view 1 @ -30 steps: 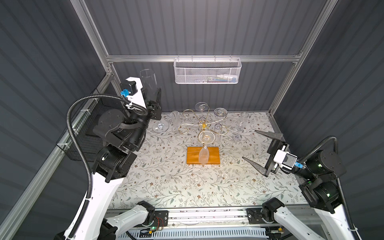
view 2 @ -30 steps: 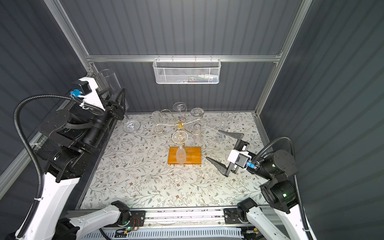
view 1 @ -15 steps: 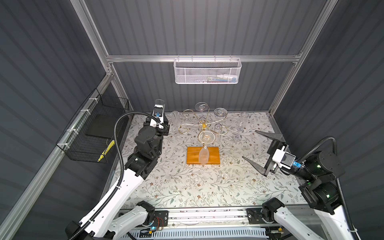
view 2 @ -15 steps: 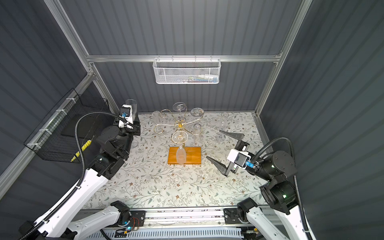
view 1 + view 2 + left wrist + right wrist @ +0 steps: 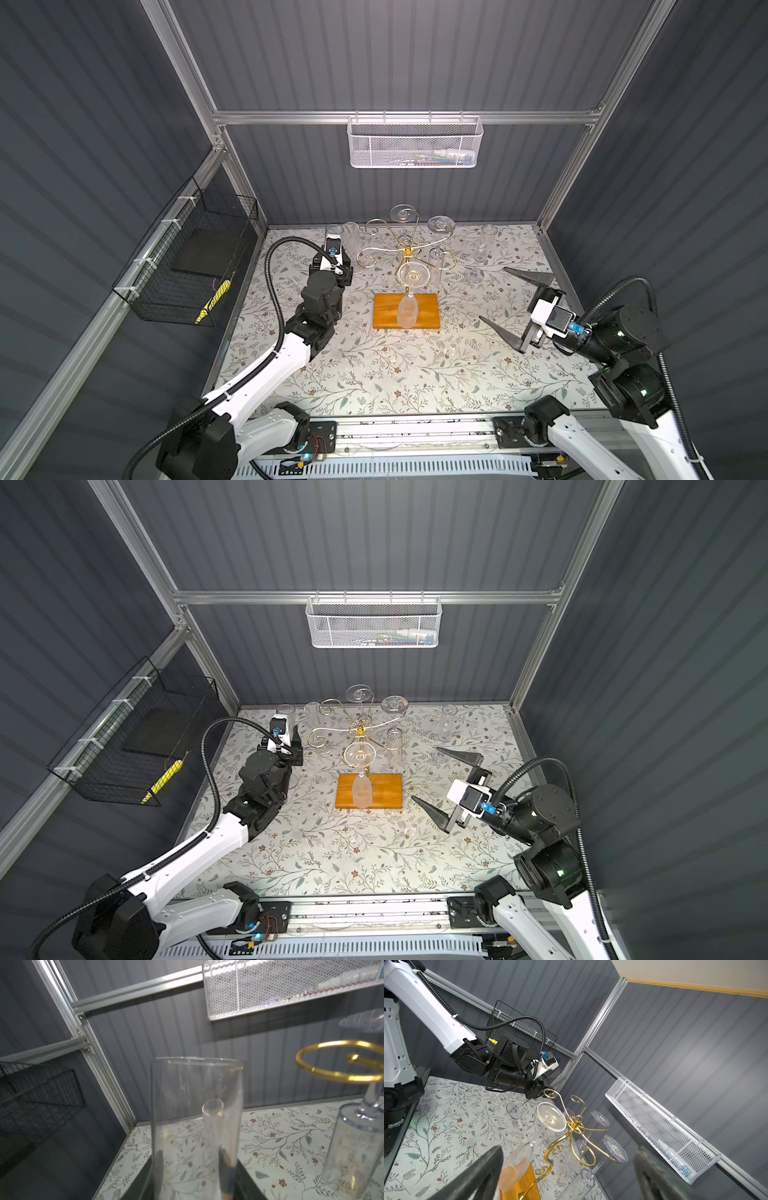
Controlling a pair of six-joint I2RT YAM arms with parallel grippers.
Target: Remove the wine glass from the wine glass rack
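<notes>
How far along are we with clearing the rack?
Done: one flute stands on the table, right of the rack. In hand: the left end effector grips a wine glass, clear of the rack, at the back left. Left: at least three hanging glasses remain; the right end effector is open.

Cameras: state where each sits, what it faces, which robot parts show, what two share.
Top views: overhead at front, looking down on the wine glass rack; left arm and right arm show.
Left wrist: behind the left gripper, facing a rear corner through its wine glass.
Right wrist: behind the open right gripper, facing rack and left arm.
Shared by wrist views: white mesh basket.
</notes>
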